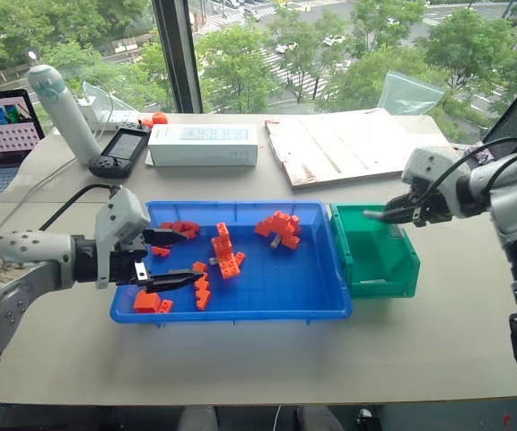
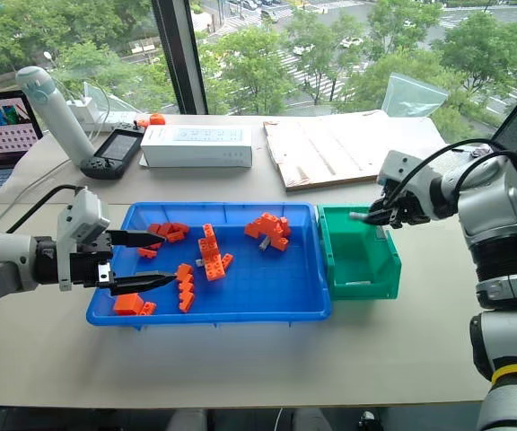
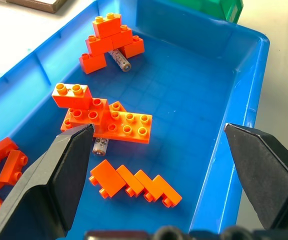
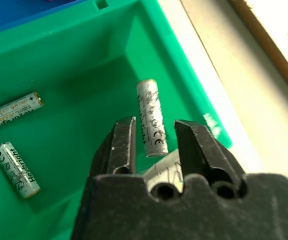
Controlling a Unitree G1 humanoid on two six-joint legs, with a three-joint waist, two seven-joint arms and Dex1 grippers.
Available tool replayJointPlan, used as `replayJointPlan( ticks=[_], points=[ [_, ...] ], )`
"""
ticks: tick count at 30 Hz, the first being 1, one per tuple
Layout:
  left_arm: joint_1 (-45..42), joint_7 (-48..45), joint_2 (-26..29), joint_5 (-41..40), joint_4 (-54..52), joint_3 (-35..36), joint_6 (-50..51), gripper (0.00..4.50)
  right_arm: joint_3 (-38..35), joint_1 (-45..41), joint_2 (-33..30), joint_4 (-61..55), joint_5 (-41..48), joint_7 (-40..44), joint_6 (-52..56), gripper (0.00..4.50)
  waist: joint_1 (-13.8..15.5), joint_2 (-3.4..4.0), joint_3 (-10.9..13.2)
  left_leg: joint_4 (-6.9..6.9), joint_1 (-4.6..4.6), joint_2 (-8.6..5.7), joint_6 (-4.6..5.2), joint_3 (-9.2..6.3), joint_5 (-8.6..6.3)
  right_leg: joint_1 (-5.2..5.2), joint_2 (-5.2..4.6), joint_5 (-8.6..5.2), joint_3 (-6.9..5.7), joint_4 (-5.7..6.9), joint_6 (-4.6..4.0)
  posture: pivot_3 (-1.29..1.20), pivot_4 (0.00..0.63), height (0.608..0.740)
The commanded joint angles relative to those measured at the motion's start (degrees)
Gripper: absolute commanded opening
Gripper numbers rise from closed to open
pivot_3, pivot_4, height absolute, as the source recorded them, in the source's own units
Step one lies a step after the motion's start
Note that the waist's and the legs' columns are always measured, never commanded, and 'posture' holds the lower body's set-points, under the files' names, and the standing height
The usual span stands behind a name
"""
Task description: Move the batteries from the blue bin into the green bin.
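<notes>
Right gripper (image 4: 154, 135) is held above the green bin (image 1: 402, 269) with a battery seen just past its parted fingers; left gripper (image 1: 176, 259) is spread wide over the blue bin (image 1: 326, 301).

In the right wrist view, the falling battery (image 4: 151, 117) is seen free between and beyond the parted fingertips, not pinched, and two more AA batteries (image 4: 14, 111) are seen lying on the green bin's floor. The green bin is set touching the blue bin's right end. Inside the blue bin, orange building bricks (image 1: 227, 251) are scattered in clusters. One battery (image 3: 120, 58) is seen lying against the far brick pile, and another (image 3: 100, 145) is seen poking out from under the middle brick cluster, near the left gripper's finger (image 3: 59, 175). Nothing is held by the left gripper.
</notes>
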Motion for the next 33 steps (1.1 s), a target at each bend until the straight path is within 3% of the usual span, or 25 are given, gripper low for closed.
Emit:
replayJointPlan(
  ticks=[1, 5, 10, 15, 33],
  points=[
    [-0.65, -0.96, 0.87, 0.48, -0.24, 1.17, -1.12, 4.50, -1.35, -2.65, 0.84, -1.71, 0.14, -1.24, -1.10, 3.01, 0.16, 0.00, 0.00, 0.00, 0.00, 0.00, -0.08, 0.00, 0.05, 0.00, 0.00, 0.00, -0.02, 0.00, 0.00, 0.00, 0.150, 0.732],
    [-0.05, -1.18, 0.99, 0.64, -0.49, 1.97, -0.85, 4.50, -2.21, -4.79, 5.96, -4.45, 2.62, -2.79, 0.80, 4.32, 0.12, 0.00, 0.00, -0.05, 0.00, 0.00, -0.06, 0.00, 0.03, 0.02, 0.00, 0.00, -0.01, 0.00, 0.00, 0.00, 0.150, 0.732],
    [0.71, -0.41, 1.44, 0.86, -1.69, 2.59, 0.14, 4.50, -2.24, -5.03, 19.69, -9.17, 6.80, -8.35, 9.31, 4.32, -0.62, 0.00, 0.00, -0.09, 0.02, 0.02, -0.08, -0.01, 0.05, 0.00, 0.04, 0.00, -0.01, 0.17, 0.00, 0.00, 0.150, 0.732],
    [2.06, -0.25, 2.22, 0.17, -2.85, 4.97, 1.21, 4.50, -0.75, -4.39, 23.86, -7.37, 5.74, -11.80, 10.40, 4.32, 1.13, 0.00, 0.00, 0.00, -0.05, 0.01, -0.06, -0.01, 0.04, 0.00, -0.02, 0.00, -0.12, 0.21, 0.00, 0.00, 0.150, 0.732],
    [4.65, 1.01, 2.94, -1.14, -5.31, 8.74, 3.15, 4.50, 3.99, -3.35, 26.44, -2.22, 3.81, -14.31, 11.39, 4.32, 0.70, 0.00, 0.00, -0.07, -0.04, 0.01, 0.17, -0.01, -0.10, -0.06, 0.00, 0.00, -0.13, 0.29, 0.00, 0.00, 0.150, 0.732]
  ],
)
